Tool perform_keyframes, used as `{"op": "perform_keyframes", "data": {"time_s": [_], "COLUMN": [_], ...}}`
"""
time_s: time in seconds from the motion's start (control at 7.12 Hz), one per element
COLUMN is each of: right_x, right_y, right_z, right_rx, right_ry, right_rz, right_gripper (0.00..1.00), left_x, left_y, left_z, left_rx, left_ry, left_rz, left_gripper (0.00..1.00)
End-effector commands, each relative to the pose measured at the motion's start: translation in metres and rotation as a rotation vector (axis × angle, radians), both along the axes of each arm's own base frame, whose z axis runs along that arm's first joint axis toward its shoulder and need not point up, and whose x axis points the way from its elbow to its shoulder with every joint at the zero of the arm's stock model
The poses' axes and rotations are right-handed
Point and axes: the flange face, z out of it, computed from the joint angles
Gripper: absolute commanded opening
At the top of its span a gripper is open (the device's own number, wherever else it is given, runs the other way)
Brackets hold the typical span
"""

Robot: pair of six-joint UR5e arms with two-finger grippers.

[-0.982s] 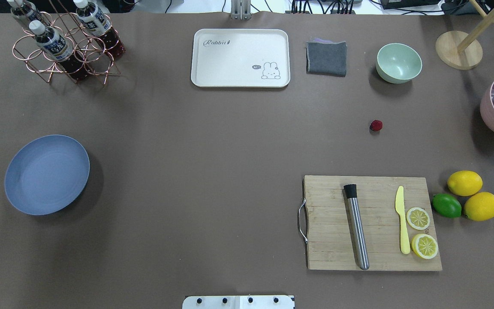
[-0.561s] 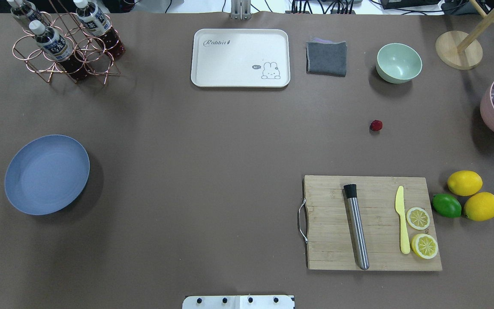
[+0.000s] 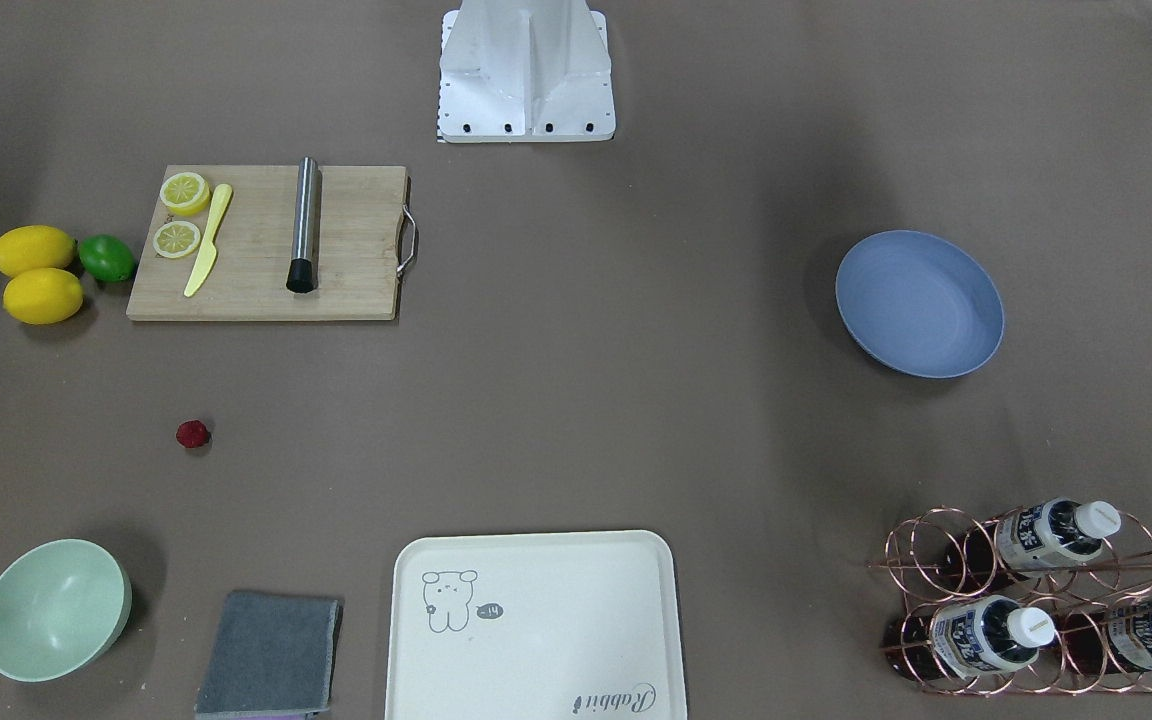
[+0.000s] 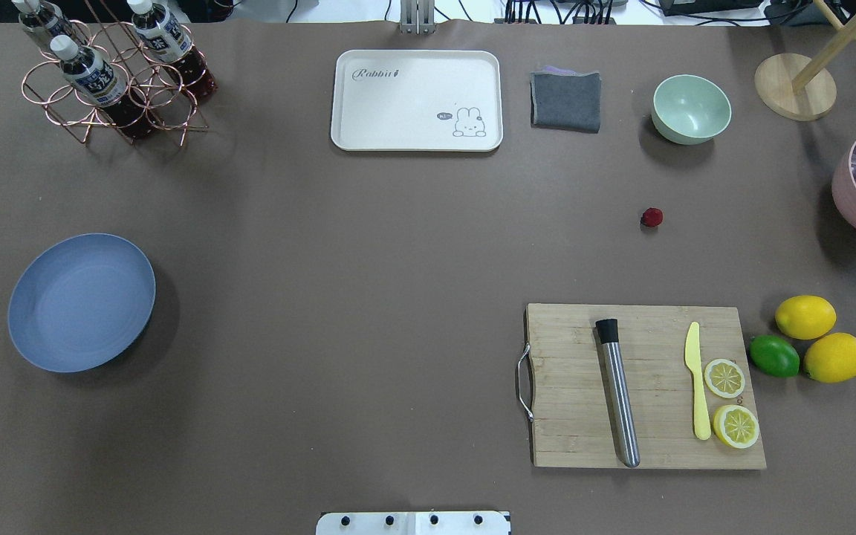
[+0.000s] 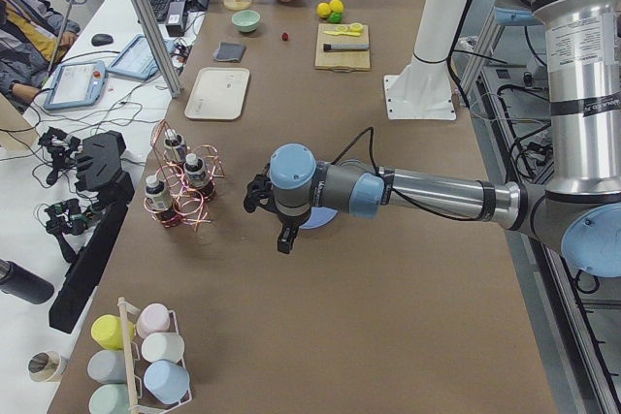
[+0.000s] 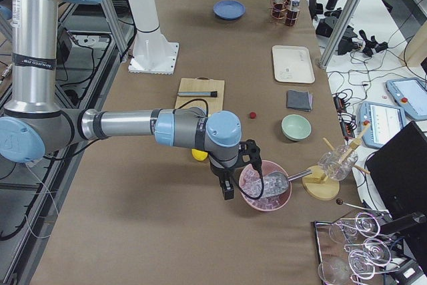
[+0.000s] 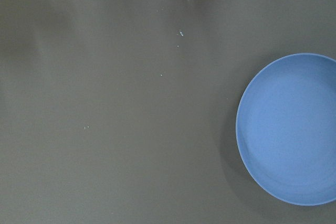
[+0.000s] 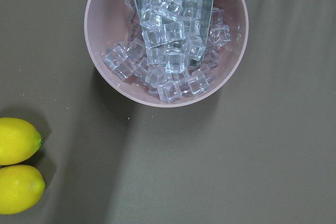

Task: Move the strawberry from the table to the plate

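Observation:
The strawberry (image 4: 651, 217) is a tiny dark red berry lying alone on the brown table (image 4: 368, 245), right of centre, between the mint bowl and the cutting board; it also shows as the strawberry (image 3: 193, 433). At the table's left side lies the blue-grey plate (image 4: 81, 301), holding nothing, also in the left wrist view as the plate (image 7: 291, 129). My left gripper (image 5: 282, 239) hangs beside the plate, over the table. Beside the pink ice bowl, far from the berry, hangs my right gripper (image 6: 227, 190). I cannot tell whether either is open or shut.
A cutting board (image 4: 643, 386) with a steel muddler, yellow knife and lemon slices sits near right. Two lemons and a lime (image 4: 773, 355) lie beside it. At the back stand a mint bowl (image 4: 690, 108), grey cloth (image 4: 566, 99), cream tray (image 4: 417, 100) and bottle rack (image 4: 112, 74). The pink ice bowl (image 8: 165, 35) sits far right.

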Motion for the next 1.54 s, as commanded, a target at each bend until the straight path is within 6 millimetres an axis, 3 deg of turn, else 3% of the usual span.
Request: {"op": "perform_keyframes", "data": {"time_s": [0.0, 0.42, 1.26, 1.4], "right_x": [0.0, -0.001, -0.002, -0.002], "right_y": [0.0, 0.001, 0.006, 0.008], "right_z": [0.001, 0.015, 0.019, 0.019], "right_rx": [-0.003, -0.029, -0.039, -0.04], "right_ry": [0.002, -0.006, -0.011, -0.013], "right_rz": [0.0, -0.002, -0.002, -0.001], "right_gripper": [1.0, 1.0, 1.0, 1.0], "left_x": [-0.001, 0.002, 0.002, 0.0], "left_y": [0.004, 0.004, 0.004, 0.011], "left_z": [-0.007, -0.005, -0.003, 0.0], "left_rx": [0.014, -0.008, -0.013, -0.02], "left_ry": [0.001, -0.004, -0.008, -0.006], "left_rz": [0.0, -0.008, -0.012, -0.014], "left_gripper": [0.98, 0.98, 0.98, 0.98]}}
